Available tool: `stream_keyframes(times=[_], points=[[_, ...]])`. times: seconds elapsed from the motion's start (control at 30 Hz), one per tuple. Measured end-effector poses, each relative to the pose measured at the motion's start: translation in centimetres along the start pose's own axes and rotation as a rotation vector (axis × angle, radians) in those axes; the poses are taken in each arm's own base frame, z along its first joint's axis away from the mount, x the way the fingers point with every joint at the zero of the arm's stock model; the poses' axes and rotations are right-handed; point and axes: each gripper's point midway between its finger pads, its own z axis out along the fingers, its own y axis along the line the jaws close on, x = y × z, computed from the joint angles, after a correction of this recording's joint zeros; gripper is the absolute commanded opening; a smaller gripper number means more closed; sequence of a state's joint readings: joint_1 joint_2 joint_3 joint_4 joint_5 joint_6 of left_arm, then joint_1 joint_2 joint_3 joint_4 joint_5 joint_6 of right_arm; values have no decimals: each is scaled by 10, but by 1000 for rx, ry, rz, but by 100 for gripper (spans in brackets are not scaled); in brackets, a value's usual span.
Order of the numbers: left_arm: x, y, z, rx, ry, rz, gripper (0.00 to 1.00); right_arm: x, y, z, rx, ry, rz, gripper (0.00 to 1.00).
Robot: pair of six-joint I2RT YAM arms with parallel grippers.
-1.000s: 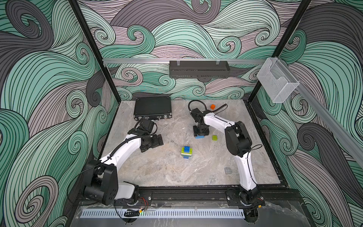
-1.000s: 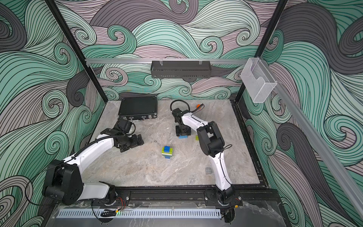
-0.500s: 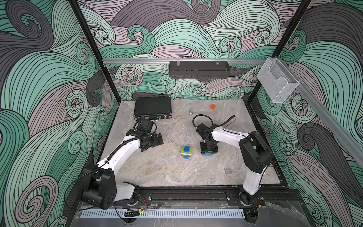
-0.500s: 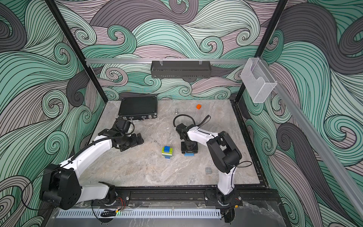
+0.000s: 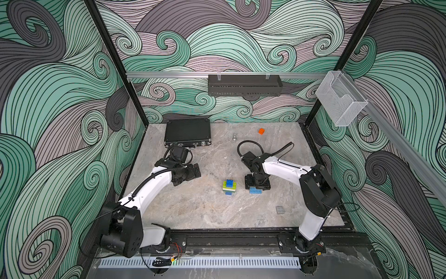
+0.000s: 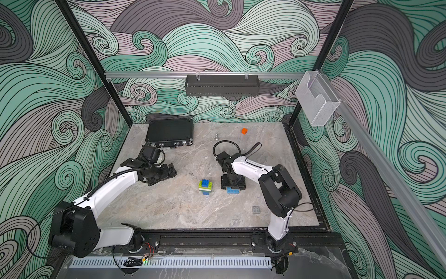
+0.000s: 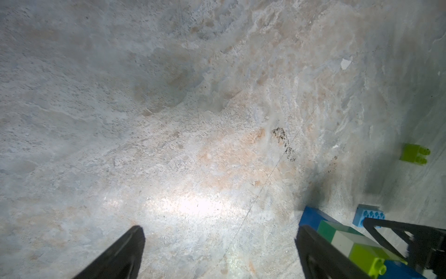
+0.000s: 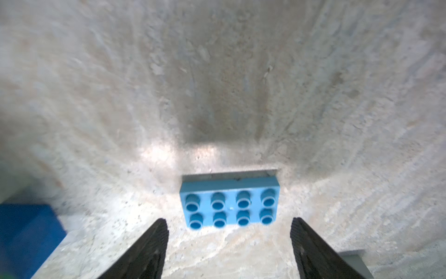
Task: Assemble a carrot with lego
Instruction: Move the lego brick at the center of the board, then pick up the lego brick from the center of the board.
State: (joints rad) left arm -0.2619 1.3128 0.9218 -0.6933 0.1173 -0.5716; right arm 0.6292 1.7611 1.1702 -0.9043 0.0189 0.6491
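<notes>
- Front edge: the desk (image 5: 193,212) ends at a black rail (image 5: 229,241) that carries both arm bases. The front strip is bare except for a flat grey brick (image 5: 280,209) lying loose near the right arm's base. We judge it a piece not yet added.
- Middle: the carrot (image 5: 229,187) stands as a short stack, with blue on top, then lime, white and dark green, on a blue base. We judge the task partly done, with the loose bricks yet to be joined.
- Just beside the carrot, and apart from it, a light blue brick (image 8: 229,205) lies flat, studs up. The right gripper (image 8: 229,220) hangs low over it with its jaws spread wider than the brick. The brick lies just ahead of the fingertips, untouched, so this gripper holds nothing.
- On the carrot's other side, the left gripper (image 7: 220,227) is spread wide and empty over bare desk. Open room separates it from the stack, enough for an approach from that side.
- Beyond, a lime brick (image 7: 415,157) lies loose. We see it only in the left wrist view.
- Far: a black case (image 5: 187,132), a small metal piece (image 5: 234,136) and an orange cube (image 5: 261,131) sit near the back wall (image 5: 241,111), well apart from the work area. Patterned walls close both sides.
</notes>
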Motion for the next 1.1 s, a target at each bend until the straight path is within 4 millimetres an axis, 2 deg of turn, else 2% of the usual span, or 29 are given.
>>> stream_keyframes(times=[0.1, 0.2, 0.4, 0.5, 0.63, 0.8, 1.1], points=[[0, 0, 0, 0, 0, 5, 99, 6, -7, -21, -33, -41, 33, 79], [-2, -1, -1, 2, -4, 10, 99, 25, -30, -30, -38, -47, 79, 79], [-6, -4, -4, 10, -16, 22, 99, 78, -81, -7, 44, 62, 163, 80], [-6, -5, -4, 11, -16, 26, 99, 92, -93, -3, 64, 87, 190, 80], [-6, -5, -4, 11, -17, 29, 99, 93, -102, -2, 59, 83, 232, 77], [-6, -5, -4, 11, -16, 32, 98, 99, -114, 11, 58, 115, 279, 72], [-6, -4, -4, 10, -15, 32, 99, 96, -107, 24, 18, 120, 257, 55]])
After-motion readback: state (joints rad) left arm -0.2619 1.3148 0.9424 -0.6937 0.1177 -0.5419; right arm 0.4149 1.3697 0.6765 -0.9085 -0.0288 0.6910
